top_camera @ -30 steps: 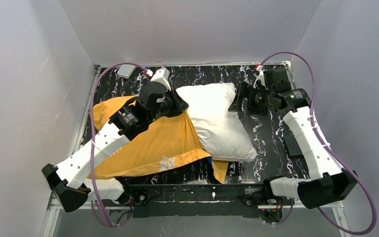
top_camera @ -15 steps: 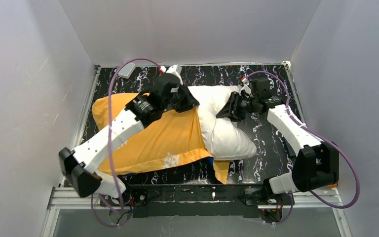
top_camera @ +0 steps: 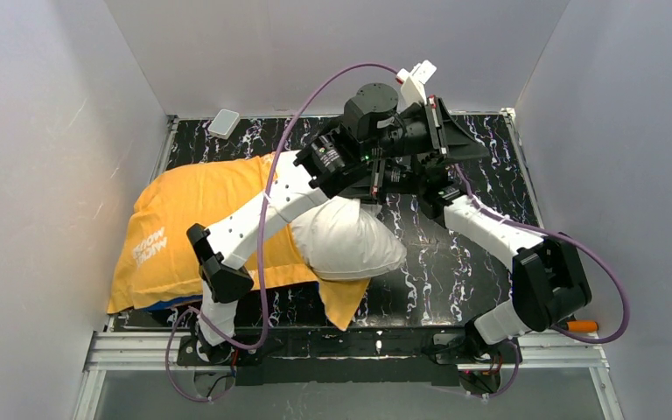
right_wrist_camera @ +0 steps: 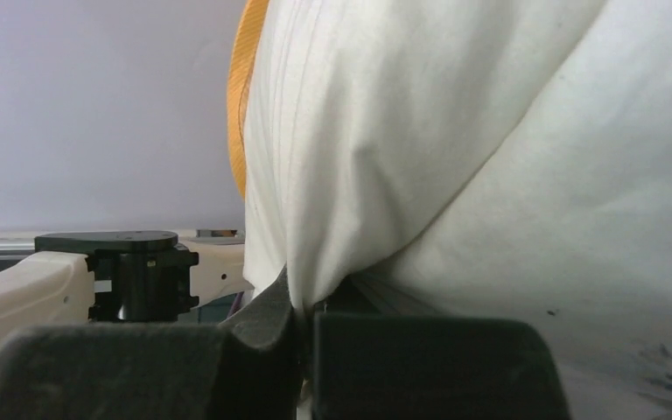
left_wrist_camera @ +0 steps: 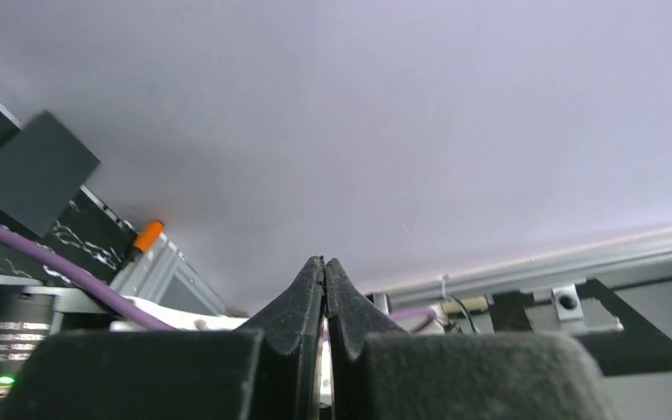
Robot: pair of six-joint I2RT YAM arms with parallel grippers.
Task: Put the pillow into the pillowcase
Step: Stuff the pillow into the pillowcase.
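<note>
The pillow (top_camera: 347,247) is a plump white cushion; its left part sits inside the pillowcase (top_camera: 194,226), which lies orange side up at the table's left, with a thin blue edge along its front. In the right wrist view my right gripper (right_wrist_camera: 304,304) is shut on a pinched fold of the pillow (right_wrist_camera: 490,175), and an orange strip of the pillowcase (right_wrist_camera: 243,87) shows behind. In the top view that gripper is hidden under the left arm. My left gripper (top_camera: 479,152) hangs high over the table's back right. It is shut (left_wrist_camera: 325,262) with nothing in it.
A small white box (top_camera: 224,122) lies at the back left corner. An orange-handled thing (top_camera: 582,325) sticks out by the right arm's base. Purple cables loop round both arms. Grey walls close in the table on three sides.
The right gripper has shut on the pillow. The left arm has risen off the pillowcase and swung up and right. Pillow and pillowcase have shifted left, with less white showing.
</note>
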